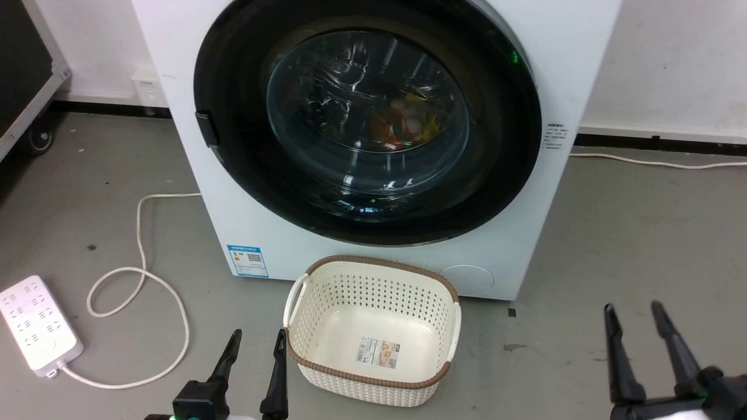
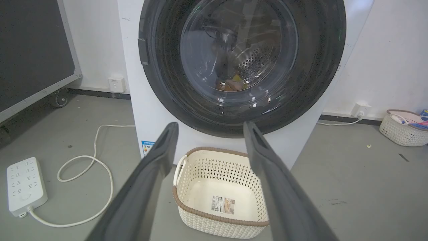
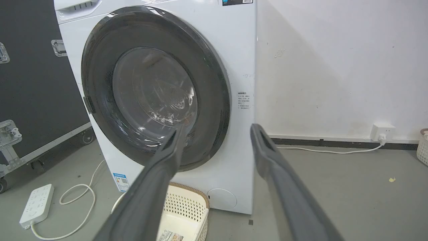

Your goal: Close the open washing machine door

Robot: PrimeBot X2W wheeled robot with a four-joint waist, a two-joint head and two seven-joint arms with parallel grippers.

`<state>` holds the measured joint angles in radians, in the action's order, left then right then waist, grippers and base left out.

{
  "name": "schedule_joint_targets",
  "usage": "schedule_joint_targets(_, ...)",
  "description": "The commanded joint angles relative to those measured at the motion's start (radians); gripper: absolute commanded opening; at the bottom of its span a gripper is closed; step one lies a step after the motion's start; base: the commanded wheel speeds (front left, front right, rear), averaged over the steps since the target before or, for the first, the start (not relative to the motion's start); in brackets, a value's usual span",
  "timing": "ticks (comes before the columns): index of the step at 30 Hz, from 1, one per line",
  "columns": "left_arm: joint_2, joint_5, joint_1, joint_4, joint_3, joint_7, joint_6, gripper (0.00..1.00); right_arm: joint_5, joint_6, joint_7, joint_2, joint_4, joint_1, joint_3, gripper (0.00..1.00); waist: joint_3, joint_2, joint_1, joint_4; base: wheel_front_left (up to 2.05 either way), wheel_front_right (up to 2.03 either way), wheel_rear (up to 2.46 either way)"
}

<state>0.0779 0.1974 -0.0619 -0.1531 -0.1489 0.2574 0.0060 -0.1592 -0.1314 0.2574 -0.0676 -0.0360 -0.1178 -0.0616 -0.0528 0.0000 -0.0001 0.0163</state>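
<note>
Latching was your risk: the washing machine door (image 1: 367,125) sat against the washing machine (image 1: 525,256) at 12 o'clock, perhaps uncaught; both jaws hung parted and empty at 7 and 5, and the basket (image 1: 373,286) between could block your push.

The left hand (image 1: 259,335) and right hand (image 1: 632,308) have long dark fingers (image 1: 620,361), green-lit bases.

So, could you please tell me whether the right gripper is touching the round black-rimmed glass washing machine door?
Apart. The head view shows grey floor between the right gripper and the washing machine door.
</note>
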Motion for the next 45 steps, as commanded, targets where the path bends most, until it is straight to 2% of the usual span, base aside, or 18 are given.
schedule_joint_targets(1, 0.001, -0.008, -0.003, -0.003, 0.002, 0.004, 0.003, 1.0, 0.004, 0.001, 0.004, 0.007, -0.007, -0.018, 0.0, 1.0, -0.001, 0.0, 0.0001, 0.004, 0.0, 0.0, 0.0)
schedule_joint_targets(3, 0.001, -0.02, 0.001, -0.004, -0.001, 0.004, 0.004, 1.0, 0.007, 0.001, 0.004, 0.012, -0.011, -0.029, -0.001, 1.0, -0.002, 0.0, 0.0001, 0.009, 0.0, 0.0, 0.0)
schedule_joint_targets(4, 0.0, -0.019, 0.0, -0.001, -0.002, 0.0, 0.0, 0.0, 0.002, 0.0, 0.0, 0.008, -0.005, -0.02, 0.0, 0.0, -0.002, 0.0, 0.0001, 0.009, 0.0, 0.0, 0.0)
schedule_joint_targets(45, -0.009, -0.073, 0.019, 0.046, 0.044, -0.079, -0.002, 0.0, 0.049, 0.0, -0.078, 0.011, 0.008, 0.022, 0.019, 0.0, 0.014, 0.0, 0.0001, 0.002, 0.0, 0.0, 0.0)
